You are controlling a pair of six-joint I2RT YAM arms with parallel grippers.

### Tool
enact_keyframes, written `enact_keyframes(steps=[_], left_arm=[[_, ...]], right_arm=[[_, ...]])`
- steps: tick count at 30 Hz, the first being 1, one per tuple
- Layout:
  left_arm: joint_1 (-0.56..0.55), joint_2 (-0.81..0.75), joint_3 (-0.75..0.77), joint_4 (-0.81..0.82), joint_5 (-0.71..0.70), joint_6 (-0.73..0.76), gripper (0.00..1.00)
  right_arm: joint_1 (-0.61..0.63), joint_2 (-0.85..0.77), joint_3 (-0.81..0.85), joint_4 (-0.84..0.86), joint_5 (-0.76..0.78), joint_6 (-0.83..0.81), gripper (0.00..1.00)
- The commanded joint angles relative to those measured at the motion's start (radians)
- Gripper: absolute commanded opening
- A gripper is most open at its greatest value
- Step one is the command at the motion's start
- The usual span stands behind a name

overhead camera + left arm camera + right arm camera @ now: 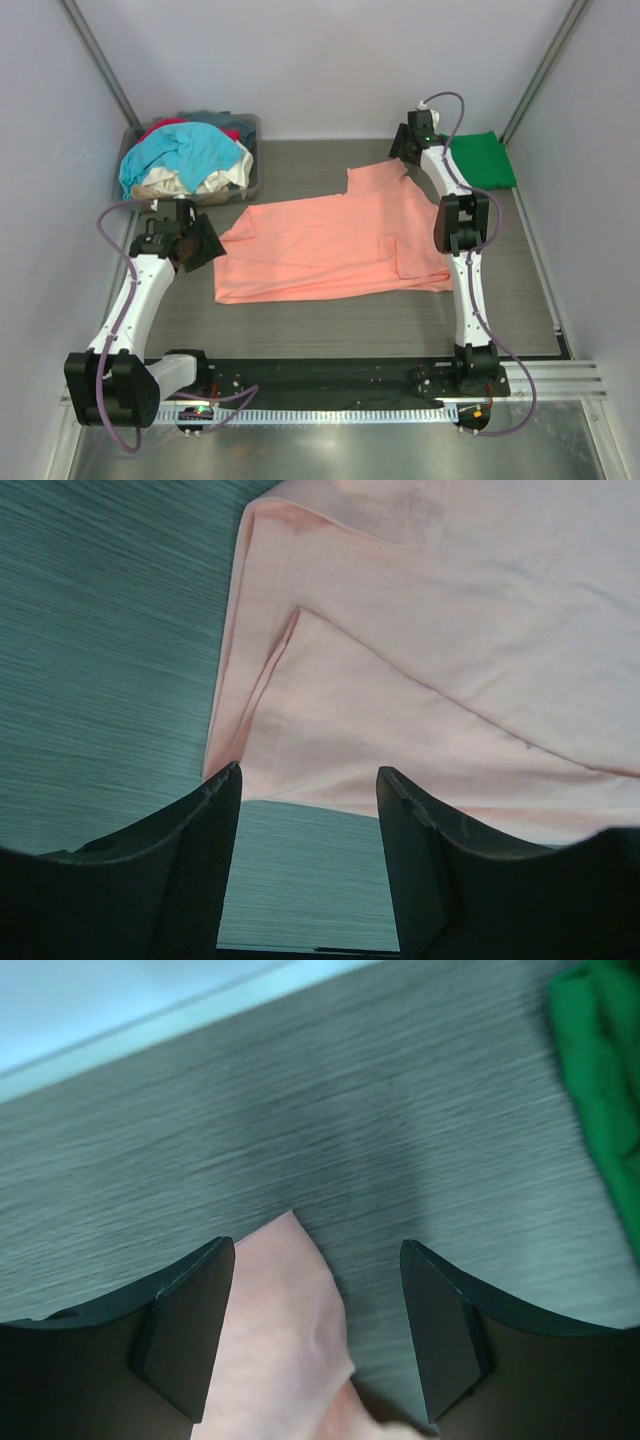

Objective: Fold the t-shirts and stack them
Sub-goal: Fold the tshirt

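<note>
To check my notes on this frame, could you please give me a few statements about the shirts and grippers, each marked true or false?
1. The salmon-pink shirt lies spread on the table. True.
2. The green shirt sits in the grey tub. False: it lies on the table at the far right corner. The tub holds a heap of other shirts.
3. The left gripper is clamped on the pink shirt's edge. False: its jaws are open with bare table between them, just short of the cloth.
4. The right gripper has its jaws apart over a corner of the pink shirt. True.
</note>
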Motion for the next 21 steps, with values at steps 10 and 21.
enact_keyframes(steps=[10,21], left_arm=[[-0.003,0.093,0.054,0.019,-0.053,0.009,0.55],[-0.127,0.410,0.267,0.091,-0.199,-0.126,0.50]], right_arm=[[0.007,0.068,-0.038,0.171,-0.152,0.086,0.47],[0.004,0.015,-0.247,0.285,-0.169,0.079,0.01]])
